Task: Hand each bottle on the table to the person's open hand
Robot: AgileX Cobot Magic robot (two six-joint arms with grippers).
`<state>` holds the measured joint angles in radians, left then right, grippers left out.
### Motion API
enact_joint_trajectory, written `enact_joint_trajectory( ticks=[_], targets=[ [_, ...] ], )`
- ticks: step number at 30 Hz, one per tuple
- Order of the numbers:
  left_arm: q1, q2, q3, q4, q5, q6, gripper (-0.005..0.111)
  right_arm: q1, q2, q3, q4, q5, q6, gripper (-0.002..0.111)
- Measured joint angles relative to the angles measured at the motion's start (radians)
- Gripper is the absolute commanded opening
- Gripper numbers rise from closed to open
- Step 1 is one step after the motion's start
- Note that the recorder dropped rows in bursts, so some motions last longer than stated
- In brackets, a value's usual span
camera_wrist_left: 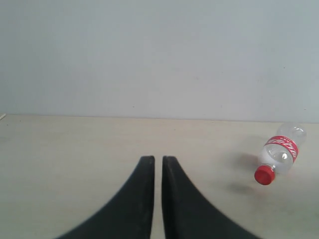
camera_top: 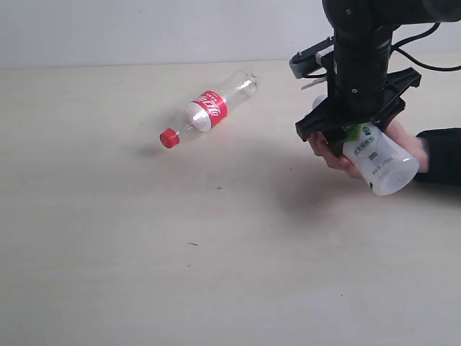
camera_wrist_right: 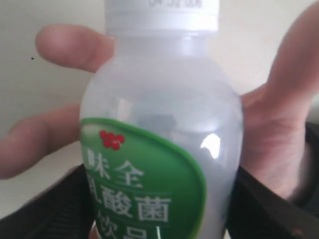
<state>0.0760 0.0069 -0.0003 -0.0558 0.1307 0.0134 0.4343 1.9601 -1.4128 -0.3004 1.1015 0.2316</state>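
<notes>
The white bottle with a green label (camera_top: 380, 162) hangs tilted at the right, with my right gripper (camera_top: 353, 130) shut on it. In the right wrist view the bottle (camera_wrist_right: 164, 124) fills the frame, a black finger (camera_wrist_right: 55, 209) close against each side. The person's open hand (camera_wrist_right: 271, 129) cups the bottle from behind; the hand (camera_top: 328, 153) shows just under the gripper. A clear bottle with a red label and cap (camera_top: 209, 109) lies on its side on the beige table (camera_top: 144, 252). My left gripper (camera_wrist_left: 158, 159) is shut and empty above the table, with the red-capped bottle (camera_wrist_left: 279, 152) ahead and off to one side.
The person's dark sleeve (camera_top: 441, 155) comes in from the right edge. A pale wall (camera_top: 144, 29) runs behind the table's far edge. Black cables (camera_top: 425, 50) trail from the right arm.
</notes>
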Motion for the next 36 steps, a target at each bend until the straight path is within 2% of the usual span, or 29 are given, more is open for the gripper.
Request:
enact_joint_trajectory(
  ticks=[2, 7, 19, 21, 22, 23, 24, 25, 26, 28, 31, 36],
  targets=[
    [0.000, 0.000, 0.000, 0.000, 0.000, 0.000, 0.008, 0.000, 0.000, 0.000, -0.004, 0.000, 0.000, 0.082],
    [0.000, 0.000, 0.000, 0.000, 0.000, 0.000, 0.008, 0.000, 0.000, 0.000, -0.012, 0.000, 0.000, 0.094],
    [0.000, 0.000, 0.000, 0.000, 0.000, 0.000, 0.008, 0.000, -0.056, 0.000, -0.053, -0.037, 0.000, 0.095],
    [0.000, 0.000, 0.000, 0.000, 0.000, 0.000, 0.008, 0.000, -0.136, 0.000, -0.061, -0.054, -0.003, 0.089],
    [0.000, 0.000, 0.000, 0.000, 0.000, 0.000, 0.008, 0.000, -0.163, 0.000, -0.061, -0.058, -0.008, 0.077],
    [0.000, 0.000, 0.000, 0.000, 0.000, 0.000, 0.008, 0.000, -0.238, 0.000, -0.047, -0.077, -0.034, 0.069],
    [0.000, 0.000, 0.000, 0.000, 0.000, 0.000, 0.008, 0.000, -0.278, 0.002, -0.030, -0.087, -0.059, 0.044],
    [0.000, 0.000, 0.000, 0.000, 0.000, 0.000, 0.008, 0.000, -0.367, 0.016, 0.023, -0.128, -0.120, 0.030],
    [0.000, 0.000, 0.000, 0.000, 0.000, 0.000, 0.008, 0.000, -0.405, 0.027, 0.046, -0.147, -0.143, 0.001],
    [0.000, 0.000, 0.000, 0.000, 0.000, 0.000, 0.008, 0.000, -0.574, 0.109, 0.129, -0.230, -0.225, 0.001],
    [0.000, 0.000, 0.000, 0.000, 0.000, 0.000, 0.008, 0.000, -0.784, 0.246, 0.160, -0.274, -0.333, 0.001],
    [0.000, 0.000, 0.000, 0.000, 0.000, 0.000, 0.008, 0.000, -1.115, 0.545, 0.157, -0.397, -0.378, 0.001]
  ],
)
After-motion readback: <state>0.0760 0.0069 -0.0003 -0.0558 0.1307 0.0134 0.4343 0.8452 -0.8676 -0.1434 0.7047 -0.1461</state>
